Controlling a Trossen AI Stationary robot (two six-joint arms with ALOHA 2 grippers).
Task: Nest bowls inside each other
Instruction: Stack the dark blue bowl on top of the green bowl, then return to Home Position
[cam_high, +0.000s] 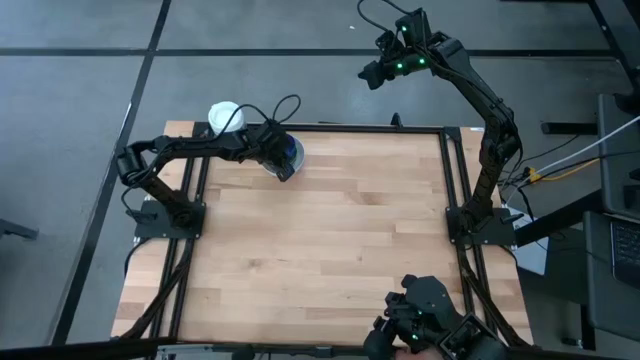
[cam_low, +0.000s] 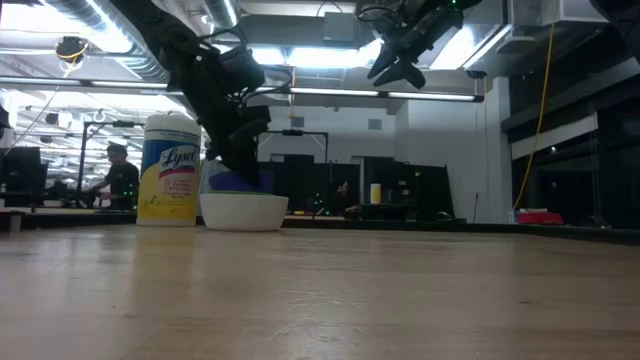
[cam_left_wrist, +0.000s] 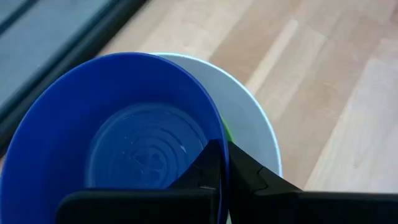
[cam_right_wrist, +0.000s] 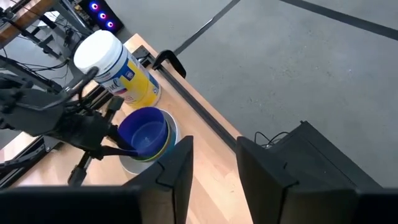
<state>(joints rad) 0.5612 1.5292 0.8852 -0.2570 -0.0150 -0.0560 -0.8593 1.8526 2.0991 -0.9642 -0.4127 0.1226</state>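
A dark blue bowl (cam_left_wrist: 118, 143) hangs tilted over a stack whose outer bowl is white (cam_left_wrist: 252, 118), with a green rim (cam_left_wrist: 225, 132) showing between them. The white bowl (cam_low: 243, 211) rests by its base on the table's far left part. My left gripper (cam_left_wrist: 225, 168) is shut on the blue bowl (cam_right_wrist: 144, 132). My right gripper (cam_right_wrist: 214, 165) is open and holds nothing; it stands high, beyond the table's far edge (cam_high: 375, 72). My left gripper pinches the dark blue bowl's rim (cam_left_wrist: 219, 138) on the side nearest it, one finger inside the bowl (cam_left_wrist: 208, 163) and one outside (cam_left_wrist: 249, 171). The fingers slant down from the table's left. The bowl is tilted, its lower part inside the stack; whether it touches the stack, I cannot tell.
A yellow-labelled wipes jar (cam_low: 168, 170) with a white lid (cam_high: 225, 117) stands just left of the stack at the far left corner. The bare wooden table (cam_high: 330, 240) spreads toward the near and right edges. A person (cam_low: 118, 175) sits in the room behind.
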